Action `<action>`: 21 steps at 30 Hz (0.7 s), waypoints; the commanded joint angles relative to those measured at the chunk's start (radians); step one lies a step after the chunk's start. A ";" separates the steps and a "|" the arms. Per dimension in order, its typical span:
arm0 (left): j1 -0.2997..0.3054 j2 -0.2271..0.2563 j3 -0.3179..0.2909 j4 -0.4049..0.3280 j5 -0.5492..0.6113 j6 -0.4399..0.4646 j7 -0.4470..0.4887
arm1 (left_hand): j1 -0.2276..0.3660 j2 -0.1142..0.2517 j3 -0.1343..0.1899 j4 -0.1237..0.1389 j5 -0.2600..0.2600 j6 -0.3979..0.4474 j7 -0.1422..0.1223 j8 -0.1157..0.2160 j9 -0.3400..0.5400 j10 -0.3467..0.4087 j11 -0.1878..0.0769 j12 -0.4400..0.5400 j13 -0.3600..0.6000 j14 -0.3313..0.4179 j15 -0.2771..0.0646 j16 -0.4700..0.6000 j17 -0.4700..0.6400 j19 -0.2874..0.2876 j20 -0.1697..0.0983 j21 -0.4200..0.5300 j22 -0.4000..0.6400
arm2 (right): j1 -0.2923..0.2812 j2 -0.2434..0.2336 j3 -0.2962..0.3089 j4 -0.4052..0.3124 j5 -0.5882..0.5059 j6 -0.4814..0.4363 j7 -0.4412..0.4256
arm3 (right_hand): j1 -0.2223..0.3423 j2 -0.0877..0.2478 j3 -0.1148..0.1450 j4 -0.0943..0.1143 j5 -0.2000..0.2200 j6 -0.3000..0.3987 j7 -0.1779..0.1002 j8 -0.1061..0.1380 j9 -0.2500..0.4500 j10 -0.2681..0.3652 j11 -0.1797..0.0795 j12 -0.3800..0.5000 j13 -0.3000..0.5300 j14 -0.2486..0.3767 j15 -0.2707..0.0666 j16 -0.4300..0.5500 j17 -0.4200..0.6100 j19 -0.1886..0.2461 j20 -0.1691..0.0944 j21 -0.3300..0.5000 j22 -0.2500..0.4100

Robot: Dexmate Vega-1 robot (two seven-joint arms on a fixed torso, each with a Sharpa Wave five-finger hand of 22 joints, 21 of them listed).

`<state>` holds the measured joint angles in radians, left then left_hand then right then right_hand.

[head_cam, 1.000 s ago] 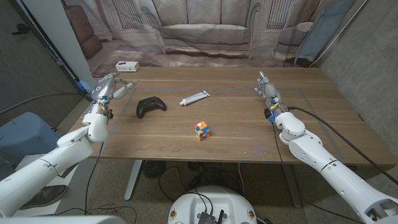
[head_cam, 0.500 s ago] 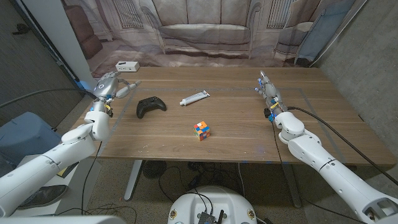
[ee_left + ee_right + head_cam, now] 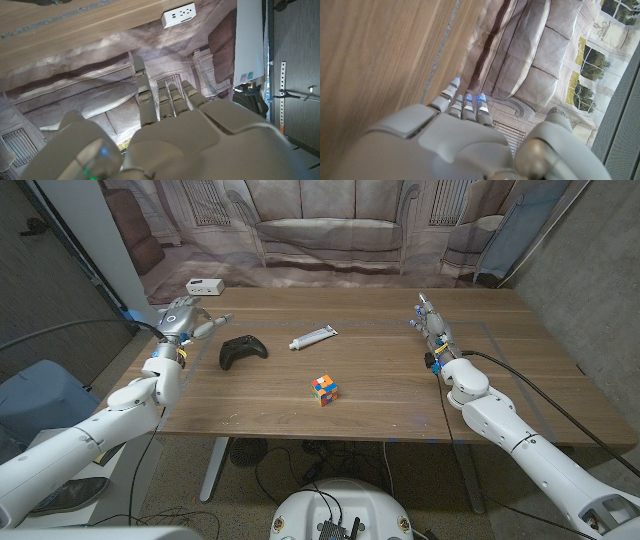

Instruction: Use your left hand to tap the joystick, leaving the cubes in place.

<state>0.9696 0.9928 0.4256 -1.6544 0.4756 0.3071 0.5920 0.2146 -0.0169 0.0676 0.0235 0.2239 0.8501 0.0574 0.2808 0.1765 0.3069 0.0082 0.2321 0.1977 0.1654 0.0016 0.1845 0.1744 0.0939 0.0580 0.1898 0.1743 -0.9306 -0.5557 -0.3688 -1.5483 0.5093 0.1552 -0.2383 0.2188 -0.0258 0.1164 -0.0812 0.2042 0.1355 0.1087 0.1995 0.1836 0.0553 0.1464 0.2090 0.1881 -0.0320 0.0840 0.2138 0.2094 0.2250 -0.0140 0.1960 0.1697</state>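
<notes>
The left hand (image 3: 184, 318), fingers extended and holding nothing, hovers beside the black plastic joystick controller (image 3: 242, 351). The right hand (image 3: 431, 326) is likewise empty, fingers straight.

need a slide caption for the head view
Left hand raised beside the black joystick; cube mid-table, right hand waiting.

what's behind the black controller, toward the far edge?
Behind the game controller is bare wooden table, then a white power strip at the far edge, farther left. The white tube lies to its right. Nothing covers that area.
</notes>
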 commanded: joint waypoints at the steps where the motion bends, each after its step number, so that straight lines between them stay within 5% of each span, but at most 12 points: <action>1: -0.020 0.009 0.043 -0.020 0.050 0.048 -0.046 | -0.008 0.002 -0.009 0.002 0.005 0.000 0.000 -0.012 0.003 -0.018 -0.010 -0.008 0.003 -0.018 0.000 -0.003 0.005 -0.001 0.009 0.005 0.005 | -0.005 -0.010 0.005 -0.011 0.005 -0.008 0.000 | 0.000 0.008 0.000 -0.005 -0.001 -0.002 -0.003 0.000 0.004 0.007 0.002 -0.003 0.004 0.002 0.008 -0.004 0.002 0.002 0.005 -0.003 0.003; 8: -0.028 0.014 0.063 -0.026 0.070 0.071 -0.078 | -0.021 -0.002 -0.022 0.008 0.009 -0.059 -0.014 -0.054 0.004 -0.054 -0.017 -0.021 0.003 -0.049 0.003 -0.006 0.006 -0.023 0.026 0.001 0.006 | -0.008 -0.014 0.009 -0.016 0.010 -0.011 0.000 | -0.001 0.008 0.000 -0.006 -0.001 0.000 -0.005 0.000 0.004 0.007 0.002 -0.004 0.004 0.003 0.008 -0.004 0.002 0.000 0.007 -0.003 0.003; 21: -0.032 0.013 0.085 -0.025 0.075 0.078 -0.117 | -0.032 -0.004 -0.032 0.013 0.011 -0.067 -0.020 -0.066 0.004 -0.063 -0.022 -0.023 0.003 -0.062 0.004 -0.005 0.007 -0.031 0.040 0.001 0.007 | -0.009 -0.017 0.011 -0.013 0.014 -0.008 0.006 | -0.001 0.011 0.000 -0.006 -0.001 0.001 -0.009 -0.001 0.004 0.006 0.002 -0.005 0.005 0.004 0.008 -0.004 0.002 -0.002 0.008 -0.003 0.003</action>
<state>0.9430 1.0042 0.4902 -1.6766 0.5419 0.3716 0.5105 0.1947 -0.0209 0.0415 0.0332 0.2294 0.7853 0.0391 0.2163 0.1795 0.2444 -0.0144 0.2107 0.1977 0.1119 0.0051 0.1807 0.1797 0.0658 0.0861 0.1898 0.1796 -0.9361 -0.5684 -0.3615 -1.5589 0.5188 0.1488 -0.2347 0.2149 -0.0219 0.1164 -0.0812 0.2041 0.1355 0.1088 0.1996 0.1836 0.0552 0.1465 0.2091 0.1881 -0.0321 0.0839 0.2138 0.2094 0.2196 -0.0087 0.1960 0.1698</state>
